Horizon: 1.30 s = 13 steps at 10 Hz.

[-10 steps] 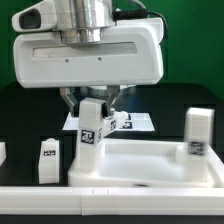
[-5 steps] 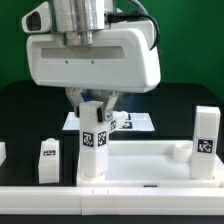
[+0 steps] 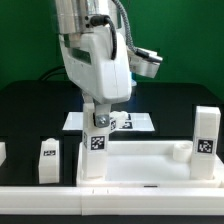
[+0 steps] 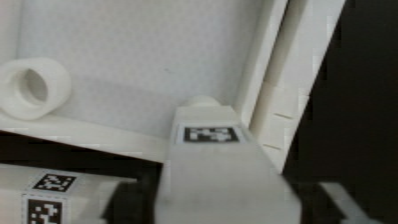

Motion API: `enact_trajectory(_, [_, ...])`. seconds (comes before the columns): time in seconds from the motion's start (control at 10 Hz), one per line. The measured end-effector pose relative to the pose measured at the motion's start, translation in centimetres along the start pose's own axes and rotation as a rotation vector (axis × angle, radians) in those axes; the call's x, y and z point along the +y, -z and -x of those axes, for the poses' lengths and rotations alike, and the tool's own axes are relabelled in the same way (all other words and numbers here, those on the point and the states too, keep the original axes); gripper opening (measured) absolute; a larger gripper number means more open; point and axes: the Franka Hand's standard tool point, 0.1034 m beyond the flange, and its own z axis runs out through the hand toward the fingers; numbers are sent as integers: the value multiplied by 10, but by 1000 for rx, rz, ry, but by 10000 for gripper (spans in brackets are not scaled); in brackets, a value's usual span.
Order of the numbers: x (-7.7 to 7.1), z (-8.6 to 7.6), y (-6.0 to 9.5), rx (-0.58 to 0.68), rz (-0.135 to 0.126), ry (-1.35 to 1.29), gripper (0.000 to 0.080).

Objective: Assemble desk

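Black table [image 3: 25, 110] underneath; gripper [image 3: 100, 121] points straight down, wrist turned, jaws straddling the top of the upright leg [image 3: 96, 160] directly beneath, on the slab [image 3: 150, 165] corner; they are clamped on the leg.

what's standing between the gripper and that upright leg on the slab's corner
Nothing visible does. The gripper hangs directly over the upright leg at the desk slab's corner on the exterior view's left, with the leg's top right at its fingertips. The fingers are closed on the leg.
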Motion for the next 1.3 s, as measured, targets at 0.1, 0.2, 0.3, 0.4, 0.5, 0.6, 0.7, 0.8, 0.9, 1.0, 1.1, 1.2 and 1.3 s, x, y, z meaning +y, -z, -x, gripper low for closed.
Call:
enact_trajectory(0.1, [0,0,0,1,-1,53,526])
enact_trajectory(0.2, [-1,-5,1,13,-15,215,610])
enact_trajectory(0.3, [1,-6,2,29,-17,418,610])
enact_trajectory(0.4, [4,-1,2,35,-12,552,641])
enact_trajectory(0.5, [4,-2,1,35,-11,569,647])
enact_trajectory(0.6, [4,-3,1,36,-9,622,647])
enact_trajectory(0.7, [3,-5,2,53,-3,800,647])
enact_trajectory(0.8, [-1,-8,7,78,2,1010,649])
enact_trajectory(0.9, [-6,-8,12,92,2,1212,649])
enact_trajectory(1.0, [-6,-6,11,89,-1,1270,649])
enact_trajectory(1.1, [-6,-6,10,87,-2,1208,649])
enact_trajectory(1.2, [-6,-6,10,88,-2,1202,566])
enact_trajectory(1.3, [-6,-6,10,87,-3,1169,370])
